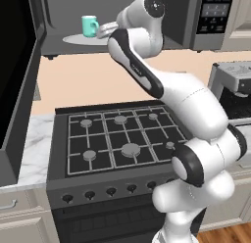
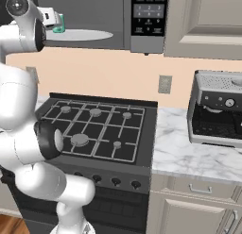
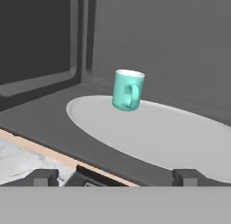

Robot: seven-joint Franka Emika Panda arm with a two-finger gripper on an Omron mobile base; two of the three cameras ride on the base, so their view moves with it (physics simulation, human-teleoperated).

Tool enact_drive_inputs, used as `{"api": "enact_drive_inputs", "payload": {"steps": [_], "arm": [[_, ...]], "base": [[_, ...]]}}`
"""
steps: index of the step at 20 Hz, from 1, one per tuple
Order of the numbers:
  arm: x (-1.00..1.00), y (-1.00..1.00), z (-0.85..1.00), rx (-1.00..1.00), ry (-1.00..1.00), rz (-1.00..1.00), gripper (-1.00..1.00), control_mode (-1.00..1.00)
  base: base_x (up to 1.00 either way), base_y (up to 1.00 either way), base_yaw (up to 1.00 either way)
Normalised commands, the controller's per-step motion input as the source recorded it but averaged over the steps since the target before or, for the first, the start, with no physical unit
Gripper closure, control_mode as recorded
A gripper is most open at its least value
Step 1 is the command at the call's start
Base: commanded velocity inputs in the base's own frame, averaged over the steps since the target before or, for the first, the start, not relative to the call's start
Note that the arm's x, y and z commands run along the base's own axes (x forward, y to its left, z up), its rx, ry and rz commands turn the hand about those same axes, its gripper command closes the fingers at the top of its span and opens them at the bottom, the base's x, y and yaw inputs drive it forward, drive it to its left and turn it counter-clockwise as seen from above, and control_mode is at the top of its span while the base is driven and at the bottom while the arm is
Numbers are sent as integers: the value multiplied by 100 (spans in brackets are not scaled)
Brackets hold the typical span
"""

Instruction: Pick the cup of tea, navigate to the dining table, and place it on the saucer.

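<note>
The microwave door hangs wide at the left. Inside the microwave, the teal cup of tea stands upright on the white turntable plate, toward its far left. Just right of it the gripper hovers with fingers spread, apart from the cup. Below sits the gas stove; an espresso machine stands far right.

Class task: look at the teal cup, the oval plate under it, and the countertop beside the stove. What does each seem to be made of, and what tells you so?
Cup of tea: probably glazed ceramic; smooth, even teal colour and a white rim.
Turntable plate: ceramic or glass, hard to tell; flat, matte, pale.
Countertop: looks like polished marble; white with grey veins.
</note>
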Motion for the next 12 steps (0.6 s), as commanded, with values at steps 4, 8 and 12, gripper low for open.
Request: {"api": "enact_drive_inputs", "payload": {"steps": [4, 8, 12], "arm": [[29, 21, 8, 0, 0, -2, -100, -100], [25, 15, 5, 0, 0, -2, -100, -100], [15, -8, 4, 0, 1, -2, -100, -100]], "base": [[0, 0, 0], [0, 0, 0], [0, 0, 0]]}}
